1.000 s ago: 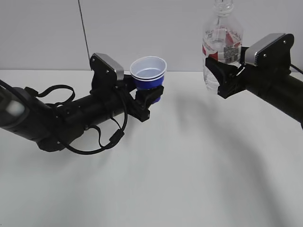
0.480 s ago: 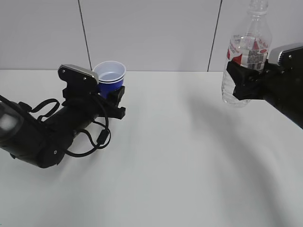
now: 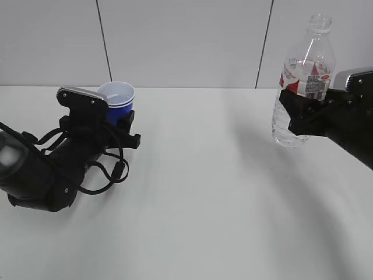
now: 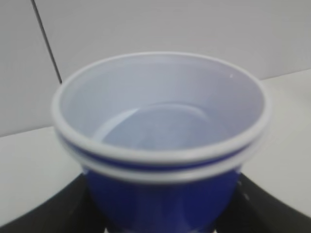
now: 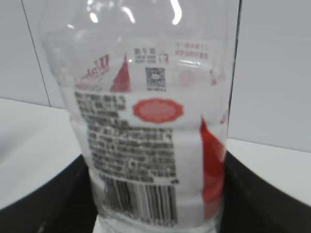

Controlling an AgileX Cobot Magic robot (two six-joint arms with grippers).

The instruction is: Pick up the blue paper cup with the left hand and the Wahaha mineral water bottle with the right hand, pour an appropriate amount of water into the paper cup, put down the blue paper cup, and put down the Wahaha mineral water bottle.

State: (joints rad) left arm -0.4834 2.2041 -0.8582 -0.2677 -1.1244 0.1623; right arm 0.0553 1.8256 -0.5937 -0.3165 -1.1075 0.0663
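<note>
On the left side of the table (image 3: 192, 204), we are gripping the blue paper cup (image 3: 118, 100) in our left hand (image 3: 124, 125), low and upright, with water (image 4: 155, 128) pooling inside. At the right, our right hand (image 3: 291, 114) is clamping the Wahaha mineral water bottle (image 3: 303, 81) upright and capless above the surface. We are risking a spill if either lands tilted or gets released too high.

A plain test room or lab: a bare white table (image 3: 221, 204) runs beneath both sets of jaws, and behind them stands a blank white panelled wall (image 3: 186, 41) with dark seams.
</note>
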